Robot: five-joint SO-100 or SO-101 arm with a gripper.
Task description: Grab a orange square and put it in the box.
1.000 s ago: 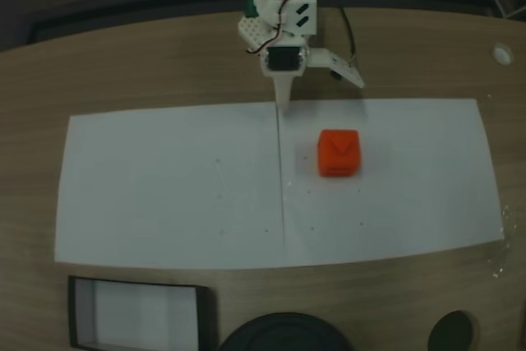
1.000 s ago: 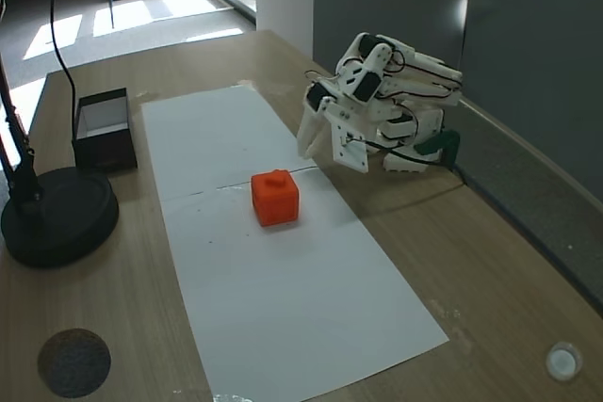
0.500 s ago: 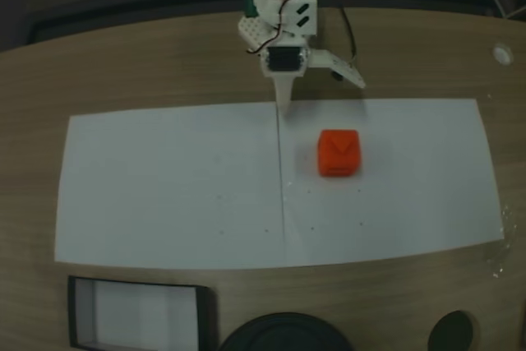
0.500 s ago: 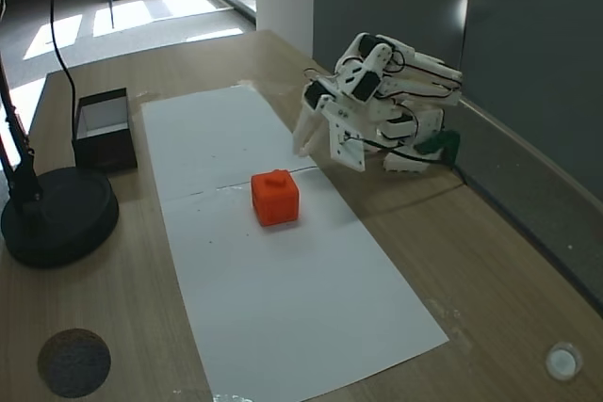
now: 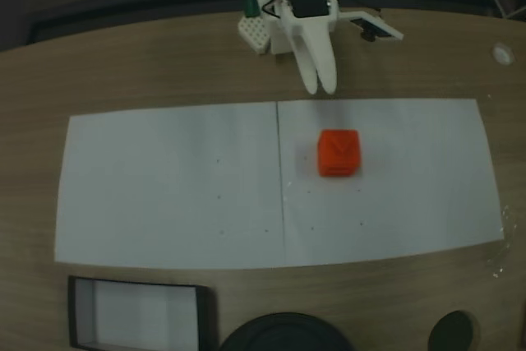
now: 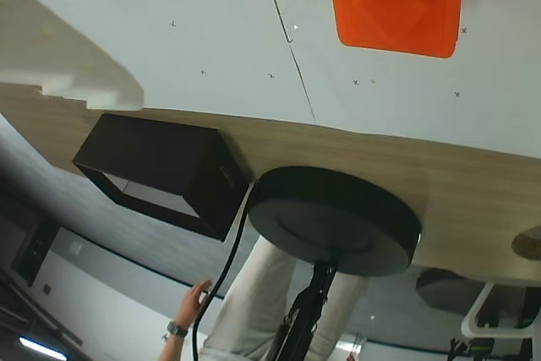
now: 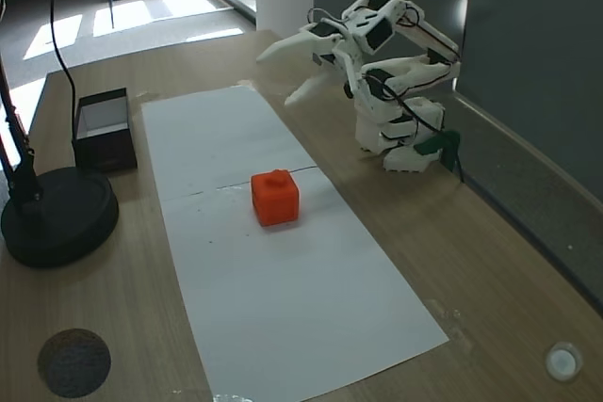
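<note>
The orange square (image 5: 339, 152) lies on the white paper sheet (image 5: 164, 187), right of its centre crease; in another fixed view it is the orange square (image 7: 275, 198) at mid-table. My gripper (image 5: 320, 84) hangs raised over the bare wood just beyond the paper's far edge, clear of the cube. In the side-on fixed view the gripper (image 7: 278, 77) is open, jaws spread, nothing between them. The wrist view has one white finger (image 6: 68, 65) at upper left and the orange square (image 6: 396, 2) at the top edge. The box (image 5: 136, 285) stands at the near left corner; box (image 7: 104, 143), box (image 6: 161, 158).
A round black lamp base (image 5: 283, 334) with a cable sits beside the box, seen also as the lamp base (image 7: 57, 218). A dark disc (image 7: 73, 361) and a small white cap (image 7: 562, 361) lie on the wood. A person's hand (image 6: 190, 306) shows beyond the table edge.
The arm has lifted and swung the gripper up off the paper's far edge, fingers now raised above the wood. The orange square has not moved.
</note>
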